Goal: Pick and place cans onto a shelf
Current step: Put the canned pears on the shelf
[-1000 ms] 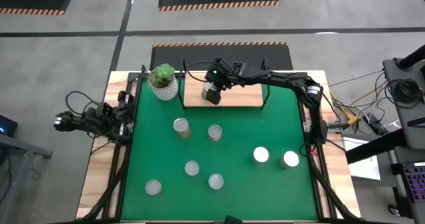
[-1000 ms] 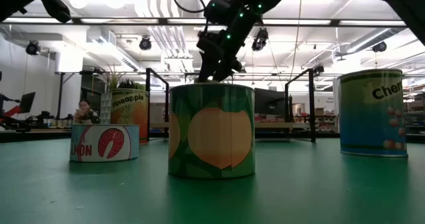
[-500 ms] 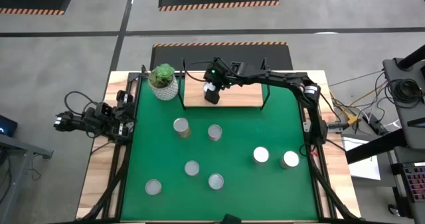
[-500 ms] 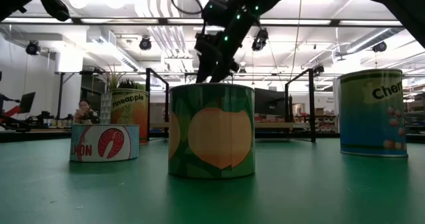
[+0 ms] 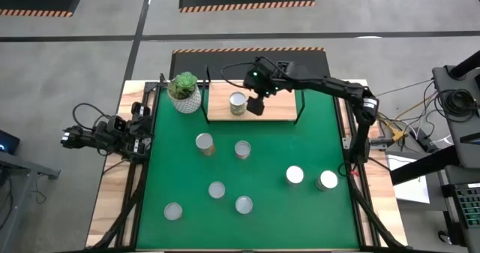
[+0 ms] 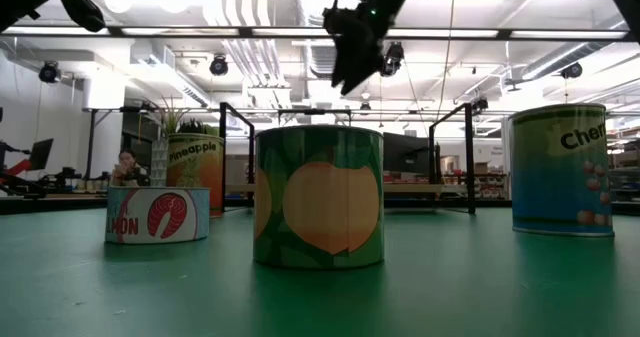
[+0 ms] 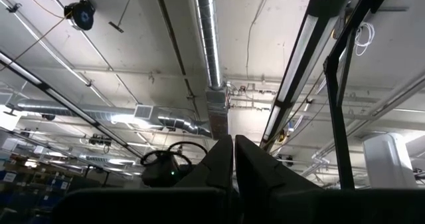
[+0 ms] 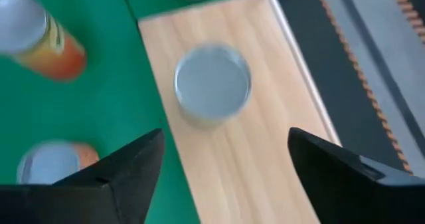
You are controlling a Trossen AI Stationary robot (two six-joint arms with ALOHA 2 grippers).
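A small silver-topped tin can (image 5: pixel 238 103) stands upright on the flat light-wood shelf (image 5: pixel 277 109). The right tool (image 5: pixel 256 106) hangs just beside the can, fingers apart and empty. 7 more round-topped cans (image 5: pixel 242 149) sit on the green counter (image 5: pixel 315 208) in front of the shelf; the left tool (image 7: pixel 234 159) is closed.

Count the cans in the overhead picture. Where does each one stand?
8. One can is on the shelf. Seven are on the green mat.
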